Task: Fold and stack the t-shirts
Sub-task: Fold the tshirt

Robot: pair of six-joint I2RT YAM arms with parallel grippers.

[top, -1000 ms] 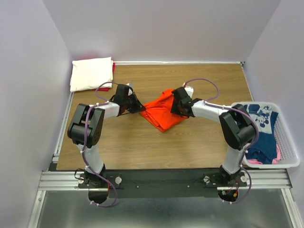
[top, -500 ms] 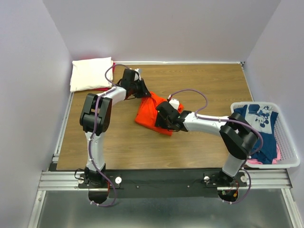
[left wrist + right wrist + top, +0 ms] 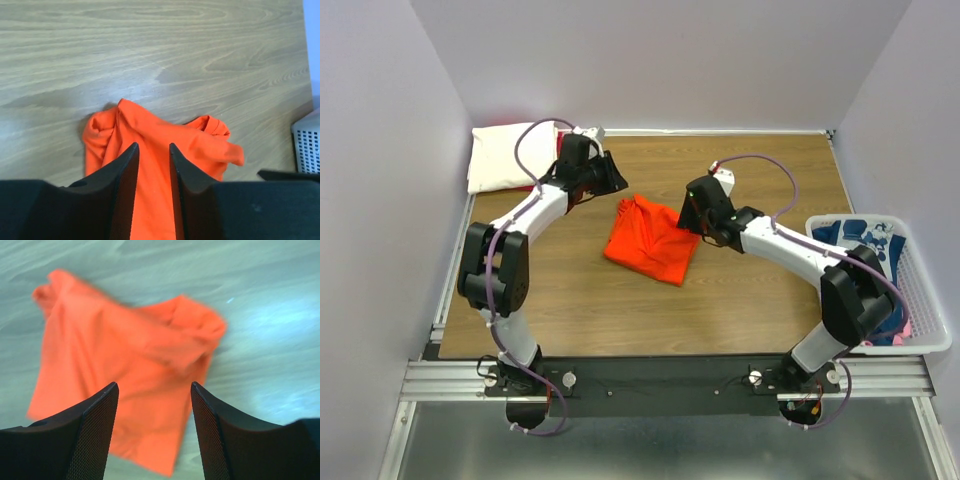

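T-shirt (image 3: 650, 243), orange, crumpled on table (image 3: 750, 300); left claw (image 3: 153, 146) slightly parted, right claw (image 3: 154, 385) wide, both empty

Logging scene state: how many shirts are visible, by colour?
Orange shirt: 1, on the table
Cream-white shirt: 1, folded
Navy print shirt: 1, in the basket
Total: 3 clearly visible

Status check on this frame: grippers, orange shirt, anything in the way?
Left gripper barely open, empty. Right gripper wide open, empty, above orange shirt. Shirt loosely folded mid-table, not yet stacked. Nothing in the way.
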